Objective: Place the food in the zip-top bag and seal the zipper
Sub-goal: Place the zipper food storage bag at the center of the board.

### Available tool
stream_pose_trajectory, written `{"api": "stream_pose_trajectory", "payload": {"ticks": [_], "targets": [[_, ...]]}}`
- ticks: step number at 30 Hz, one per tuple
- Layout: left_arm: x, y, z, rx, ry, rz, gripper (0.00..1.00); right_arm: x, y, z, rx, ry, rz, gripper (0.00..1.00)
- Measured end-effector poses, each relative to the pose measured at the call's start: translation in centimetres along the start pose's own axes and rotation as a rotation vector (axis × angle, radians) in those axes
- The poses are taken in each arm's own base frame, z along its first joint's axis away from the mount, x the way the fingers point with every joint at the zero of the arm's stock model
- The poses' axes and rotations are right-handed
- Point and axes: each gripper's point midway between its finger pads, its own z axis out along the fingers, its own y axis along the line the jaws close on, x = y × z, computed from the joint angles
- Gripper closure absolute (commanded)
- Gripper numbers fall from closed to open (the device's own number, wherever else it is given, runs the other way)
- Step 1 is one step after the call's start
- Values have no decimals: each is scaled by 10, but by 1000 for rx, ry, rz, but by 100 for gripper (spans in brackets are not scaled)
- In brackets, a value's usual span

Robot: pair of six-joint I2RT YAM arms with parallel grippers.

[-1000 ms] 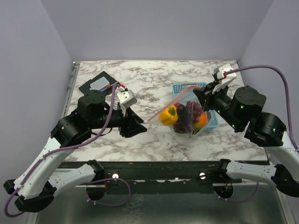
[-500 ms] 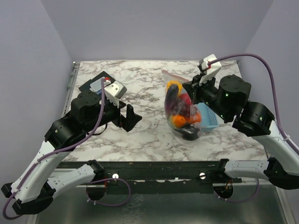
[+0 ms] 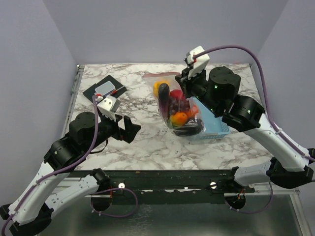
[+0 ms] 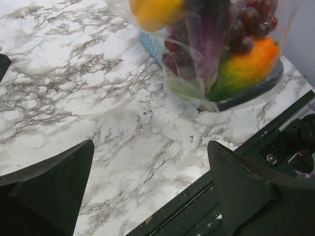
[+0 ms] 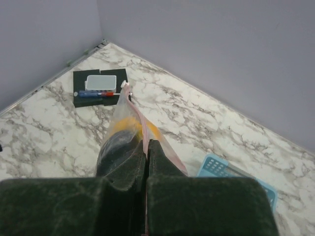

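Entry, both pincers, marble table [image 3: 147, 147]

My right pincer [image 5: 146, 143]: clenched. Fingers pressed flat together on the zipper [image 5: 139, 120], the pinkish-red strip at the mouth of the zip-top bag [image 3: 172, 105]. The strip runs up and away from my fingertips in the right wrist view. Whether it is pressed shut along its whole length: cannot tell.

Bag hangs below this grip, at mid-table, towards the far side. Its lower end hangs just beside the light-blue slotted basket [image 3: 212, 125], touching or overlapping the basket's near-left edge. Whether the bottom bears on the marble: cannot tell for certain, though the left wrist view shows it hanging above the surface.

Food, all inside the bag:
- yellow piece [image 3: 159, 89], uppermost, near the mouth
- red tomato [image 3: 177, 95], below it
- purple eggplant [image 4: 211, 46], upright in the middle
- dark grapes [image 4: 252, 23], to one side
- orange pumpkin [image 3: 179, 118], low down
- a dark piece [image 4: 256, 91], at the very bottom

My left pincer [image 4: 150, 143]: released, fingers spread wide, nothing between them. It hangs over bare marble, left of the bag and well apart from it.

Far-left corner: black mat [image 3: 93, 92] with a pale flat box [image 5: 100, 81] and a pen-like stick [image 5: 96, 93] on it
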Motion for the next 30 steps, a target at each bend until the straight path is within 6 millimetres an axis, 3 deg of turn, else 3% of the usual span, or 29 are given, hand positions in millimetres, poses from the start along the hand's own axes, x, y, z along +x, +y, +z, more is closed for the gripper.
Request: {"api": "stream_pose_trajectory", "payload": {"ticks": [8, 13, 18, 22, 30], "targets": [[7, 6, -8, -10, -84, -65, 1, -9, 12, 47, 15, -94, -136, 99], [21, 9, -3, -16, -88, -100, 1, -13, 13, 91, 46, -140, -252, 99], [31, 12, -3, -18, -95, -126, 1, 16, 9, 154, 23, -107, -361, 99], [31, 15, -11, -22, -134, -143, 1, 30, -4, 192, -3, -105, -415, 99], [31, 18, -18, -23, -190, -180, 1, 38, -14, 224, -43, -162, -446, 99]]}}
